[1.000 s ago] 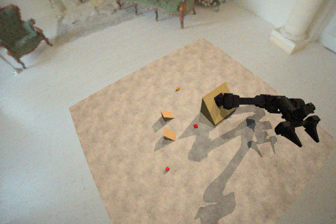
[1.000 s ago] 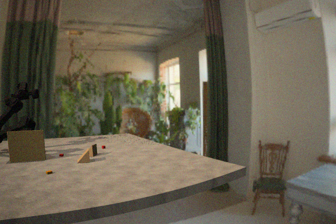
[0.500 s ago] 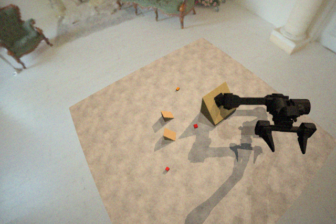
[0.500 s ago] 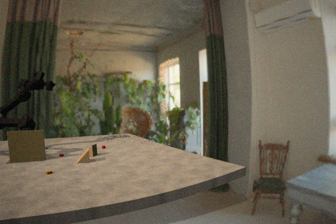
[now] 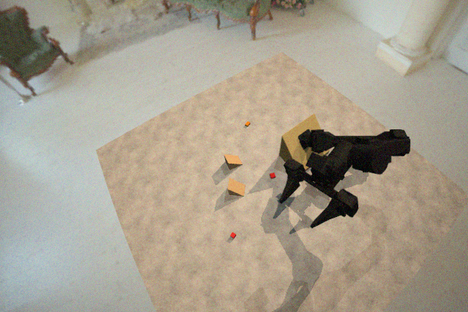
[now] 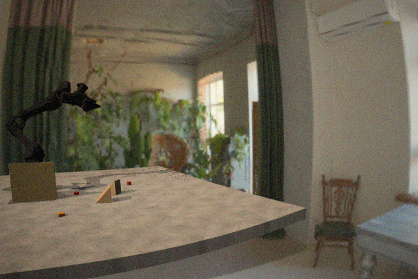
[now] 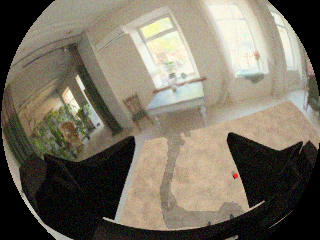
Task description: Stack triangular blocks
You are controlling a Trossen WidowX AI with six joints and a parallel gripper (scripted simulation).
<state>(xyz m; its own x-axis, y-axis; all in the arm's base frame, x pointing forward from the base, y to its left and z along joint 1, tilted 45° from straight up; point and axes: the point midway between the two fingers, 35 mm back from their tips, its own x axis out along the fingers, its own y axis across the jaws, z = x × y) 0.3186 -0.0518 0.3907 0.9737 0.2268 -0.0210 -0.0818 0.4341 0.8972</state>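
Note:
Two small wooden triangular blocks stand apart on the table [image 5: 170, 142] [image 6: 202, 215] [image 7: 200, 155]. One block [image 5: 233, 159] [image 6: 106, 196] is nearer the exterior camera, where its triangular end and slope show. The other block [image 5: 237, 187] [image 6: 117, 186] is just behind it there, partly hidden, with a dark face to the right. Neither block can be made out in the wrist view. My black gripper [image 5: 296, 213] [image 6: 96, 106] [image 7: 181, 136] is open and empty, high above the table, to the right of both blocks in the top view.
A large tan block [image 5: 295, 142] [image 6: 32, 181] stands beneath part of the arm. One small red cube [image 5: 273, 174] [image 6: 76, 193] lies between it and the triangular blocks. Another red cube [image 5: 232, 235] [image 6: 128, 183] and a small orange block [image 5: 247, 123] [image 6: 61, 214] lie farther out.

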